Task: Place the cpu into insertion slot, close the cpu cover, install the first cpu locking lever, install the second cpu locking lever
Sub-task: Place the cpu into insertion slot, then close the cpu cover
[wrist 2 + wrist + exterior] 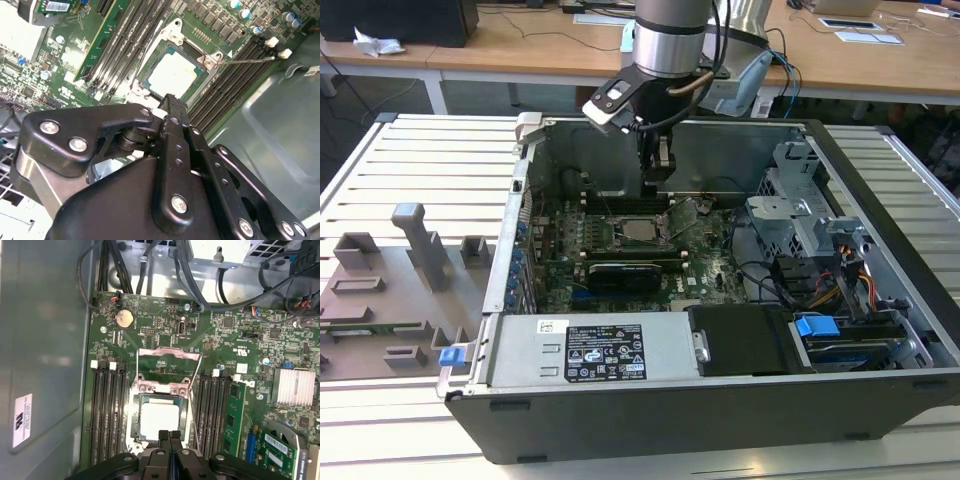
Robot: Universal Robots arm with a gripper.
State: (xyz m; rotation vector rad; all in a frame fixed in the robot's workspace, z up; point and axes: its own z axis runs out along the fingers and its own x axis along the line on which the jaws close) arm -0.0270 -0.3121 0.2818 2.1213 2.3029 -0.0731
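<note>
First wrist view: cpu [159, 421] in insertion slot [133, 416], just beside claw [169, 434].

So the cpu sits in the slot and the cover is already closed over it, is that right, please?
Not quite: the cpu does sit in the slot, but the cover is open, swung up off it, as the first wrist view shows.

The pincer [169, 433] covers one edge of the cpu [160, 417]
</note>
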